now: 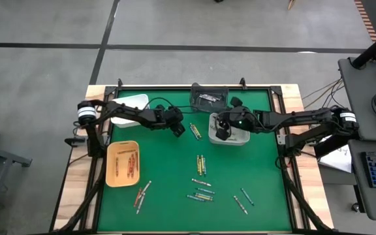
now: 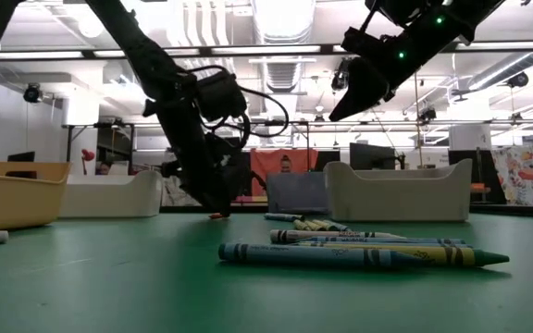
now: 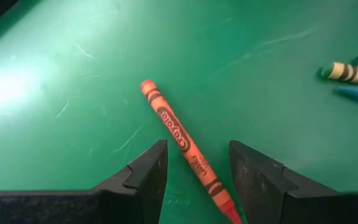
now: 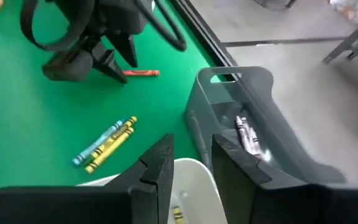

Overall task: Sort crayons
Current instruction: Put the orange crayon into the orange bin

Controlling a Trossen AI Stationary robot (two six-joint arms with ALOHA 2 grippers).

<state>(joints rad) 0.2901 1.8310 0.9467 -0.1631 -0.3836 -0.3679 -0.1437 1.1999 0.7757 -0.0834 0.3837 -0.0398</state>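
Nearest the low camera, a loose bundle of green, yellow and blue wax crayons lies on the green felt table, tips pointing sideways. From above, more of these short crayons are scattered across the near half of the table: a pair of yellow-green crayons near the middle, a cluster further forward, two off to the right, and reddish ones just beside the tan plastic tray at the left edge, which already holds several red-orange crayons.

The left pincer is lowered to the table near its far middle. Its wrist camera shows the two dark fingers spread apart with a single red-orange paper-wrapped crayon lying flat between them, angled across the gap; the fingers straddle it without closing on it. Two yellow crayons and a blue one lie just beside this pincer.

The right pincer hangs above the pale grey plastic bin on the right of centre, raised clear of the table in the low view. Its fingers stand slightly parted and hold nothing. Behind it sits a dark grey bin containing grey-white crayons. A white bin rests at the far left corner.
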